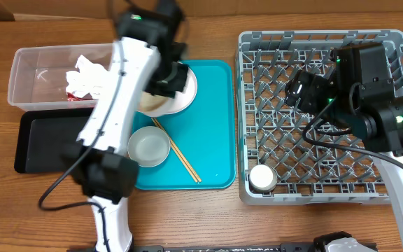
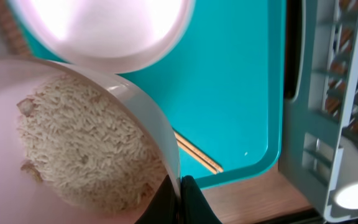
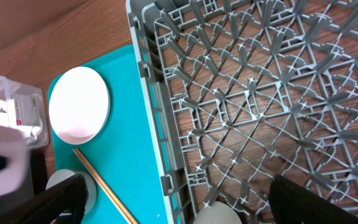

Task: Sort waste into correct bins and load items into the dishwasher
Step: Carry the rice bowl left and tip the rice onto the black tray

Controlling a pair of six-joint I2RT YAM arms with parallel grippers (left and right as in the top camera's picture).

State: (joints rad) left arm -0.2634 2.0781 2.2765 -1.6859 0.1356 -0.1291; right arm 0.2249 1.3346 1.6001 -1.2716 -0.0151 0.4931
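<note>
left fingers pinching the rim of a tilted rice bowl over the teal tray

closest to the left wrist camera, the left fingers (image 2: 197,205) are closed on the rim of the rice bowl (image 2: 154,124), which hangs tilted above the teal tray (image 2: 241,81) with the rice (image 2: 73,143) clinging inside. the bowl looks stiff, smooth and breakable, and heavier on its filled side, so a deeper bite on the wall would likely hold better than a thin rim pinch. just beyond lie the plate (image 2: 104,31) and the chopsticks (image 2: 197,157). the left arm (image 1: 117,105) reaches across the worktop (image 1: 208,217), wrist bent down. the tub (image 1: 26,77) sits further left. over the dish rack (image 1: 313,38) the right fingers (image 3: 316,199) are spread wide and empty.
</note>
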